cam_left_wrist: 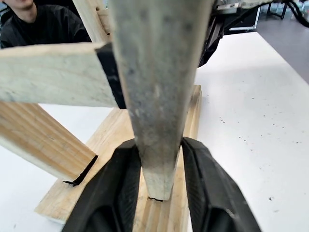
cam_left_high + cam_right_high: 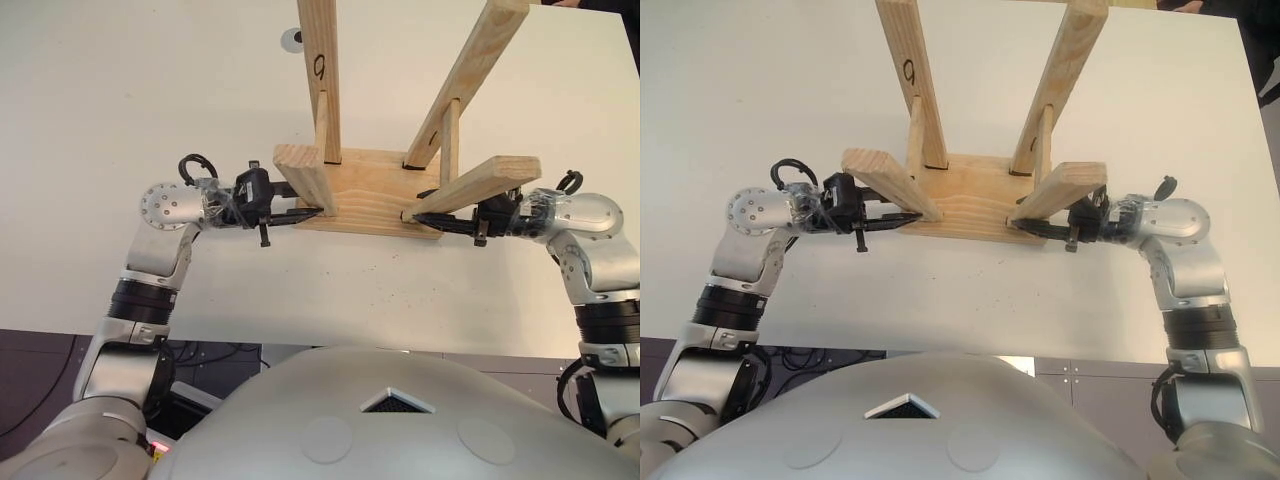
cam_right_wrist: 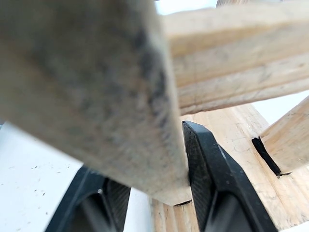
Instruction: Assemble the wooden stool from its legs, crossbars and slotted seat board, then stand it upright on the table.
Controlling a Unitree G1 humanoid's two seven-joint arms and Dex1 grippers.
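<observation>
The stool (image 2: pixel 370 205) sits upside down, seat flat on the white bench (image 2: pixel 120 120). My left claw (image 2: pixel 300 213) is clamped on the near-left leg (image 2: pixel 305 175) and my right claw (image 2: pixel 425 217) on the near-right leg (image 2: pixel 480 185). I judge it stiff and light, with loose slotted joints, so I'd grip low. The wrist views show the leg ends seated in their slots; the head views show all four legs.

A handwritten "9" is marked on one upright leg (image 2: pixel 320 80).

Forearms angled inward, left claw (image 2: pixel 308 212) clamps left leg (image 2: pixel 305 178), right claw (image 2: pixel 420 216) right leg (image 2: pixel 482 183).
</observation>
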